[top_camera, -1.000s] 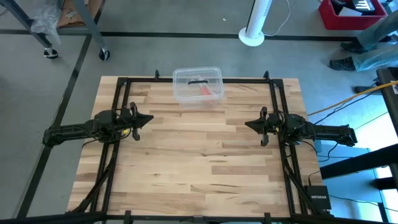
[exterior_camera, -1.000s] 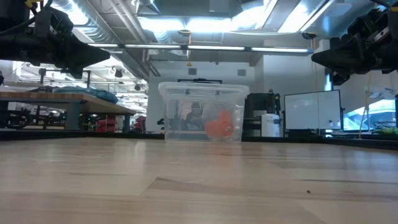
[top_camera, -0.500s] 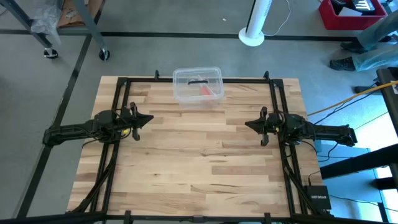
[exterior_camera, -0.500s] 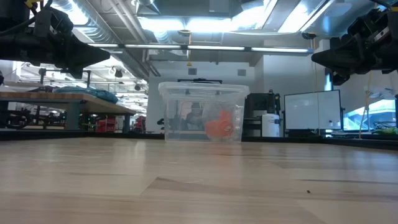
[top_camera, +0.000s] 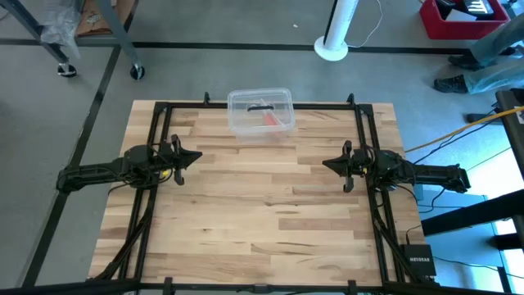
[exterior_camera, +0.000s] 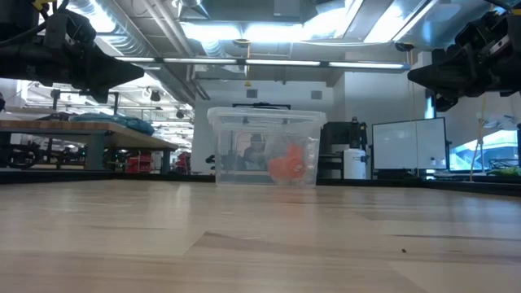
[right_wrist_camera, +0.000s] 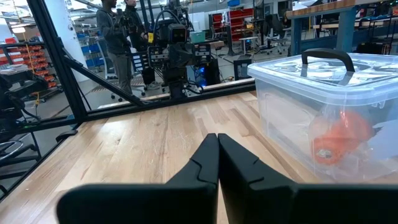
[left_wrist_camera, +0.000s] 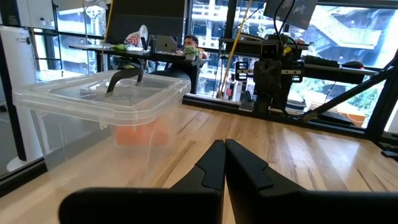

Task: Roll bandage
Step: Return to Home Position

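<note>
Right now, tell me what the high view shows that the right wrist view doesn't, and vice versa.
Only the high view: the whole table, with left hand and right hand parked at opposite sides. Only the right wrist view: the right hand's shut fingers up close, people beyond. Both: the closed clear box holding the orange bandage.

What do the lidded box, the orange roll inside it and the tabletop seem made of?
The box: clear glossy plastic, see-through walls, dark handle. The bandage: apparently soft matte orange fabric, blurred through the wall. The table: pale wood planks, visible grain.
</note>
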